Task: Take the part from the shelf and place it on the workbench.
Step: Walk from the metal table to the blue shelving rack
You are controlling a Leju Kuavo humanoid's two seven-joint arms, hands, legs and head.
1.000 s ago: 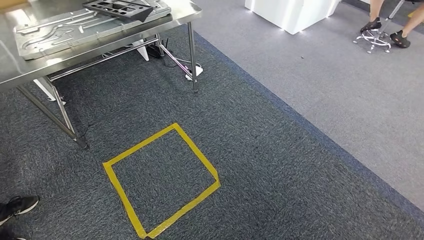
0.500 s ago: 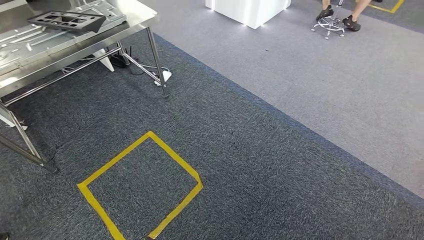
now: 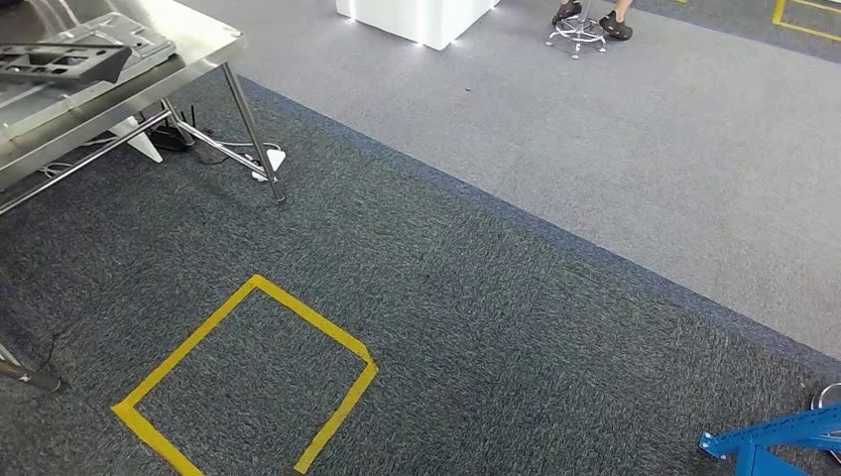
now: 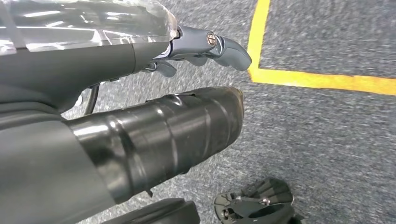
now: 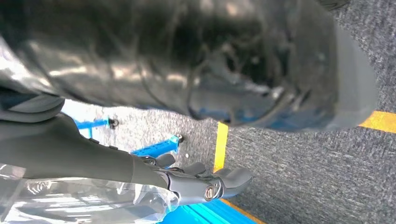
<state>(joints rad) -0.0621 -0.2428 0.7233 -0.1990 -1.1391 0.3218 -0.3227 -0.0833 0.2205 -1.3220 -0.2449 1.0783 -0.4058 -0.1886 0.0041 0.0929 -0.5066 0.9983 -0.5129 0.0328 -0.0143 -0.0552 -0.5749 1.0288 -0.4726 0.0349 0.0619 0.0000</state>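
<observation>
A black frame-shaped part point(image 3: 58, 61) lies on a grey pressed metal plate point(image 3: 124, 30) on the steel workbench point(image 3: 201, 45) at the far left of the head view. The foot of a blue shelf frame point(image 3: 769, 436) shows at the lower right, and the same blue frame point(image 5: 154, 147) shows in the right wrist view. My left hand point(image 4: 201, 46) hangs over the carpet with its fingers loose and nothing in it. My right hand point(image 5: 196, 179) also hangs with nothing in it, near the blue frame.
A yellow tape square point(image 3: 317, 325) marks the dark carpet in front of me. A power strip and cables point(image 3: 266, 164) lie by the workbench leg. A white cabinet point(image 3: 417, 20) and a seated person's feet on a stool point(image 3: 590, 22) are far ahead.
The whole picture has swung: the camera has turned to the right. The workbench and tape square have slid left, and the blue shelf foot has come in at the lower right.
</observation>
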